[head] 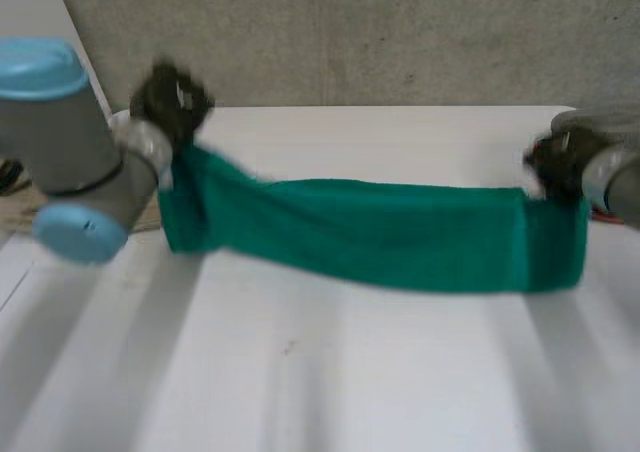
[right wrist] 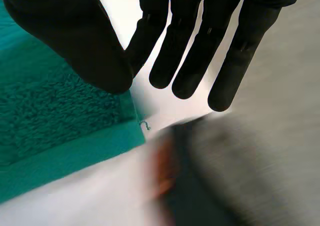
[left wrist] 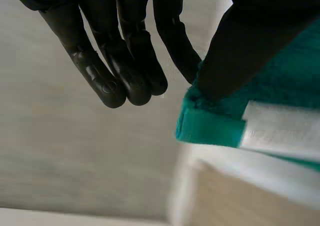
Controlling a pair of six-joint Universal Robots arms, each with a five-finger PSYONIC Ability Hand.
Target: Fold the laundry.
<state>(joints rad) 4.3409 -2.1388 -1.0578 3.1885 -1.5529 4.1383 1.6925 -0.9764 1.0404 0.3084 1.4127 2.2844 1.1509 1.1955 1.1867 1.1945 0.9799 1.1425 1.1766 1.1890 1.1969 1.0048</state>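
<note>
Left arm's grey joint with light-blue cap sits nearest, at the near left. Behind it the green terry towel is stretched left to right between both hands over the white table; can't tell if it touches the top. My left hand pinches the towel's left corner between thumb and one finger, other fingers straight and close together. My right hand pinches the right corner near the hem, thumb against nearest finger, rest spread. Grey concrete wall stands on the far side.
</note>
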